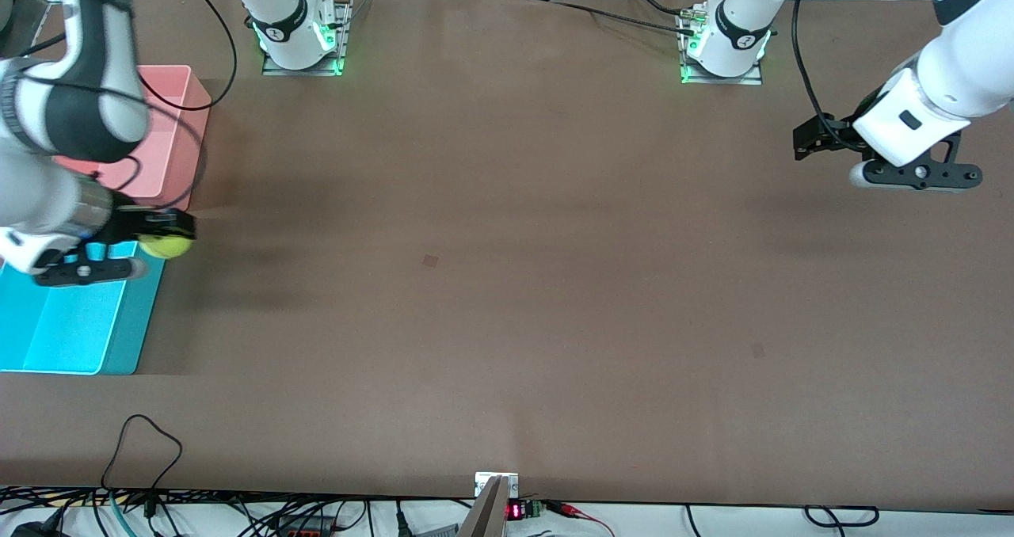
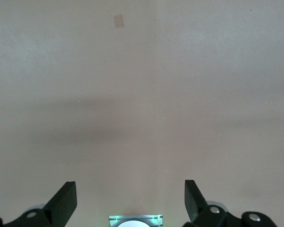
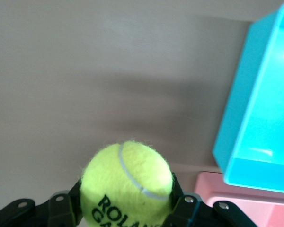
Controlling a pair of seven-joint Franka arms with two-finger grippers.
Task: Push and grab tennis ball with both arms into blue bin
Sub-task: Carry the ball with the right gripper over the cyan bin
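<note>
1. lettering: the tennis ball (image 3: pixel 127 184) carries black print; "rola" and part of a second line starting "ga" can be read in the right wrist view, the rest is cut off.
2. right gripper (image 1: pixel 162 236): clenched on the tennis ball, held in the air just beside the rim of the blue bin (image 1: pixel 79 327), at the corner next to the pink bin (image 1: pixel 170 137).
3. bins: both sit at the right arm's end of the table (image 1: pixel 507 283), the blue one nearer the front camera, the two just beside each other.
4. open room: the brown tabletop between the arms is bare and wide.
5. left gripper (image 2: pixel 130 201): released, fingers spread wide, holding nothing, waiting over bare table at its own end.
</note>
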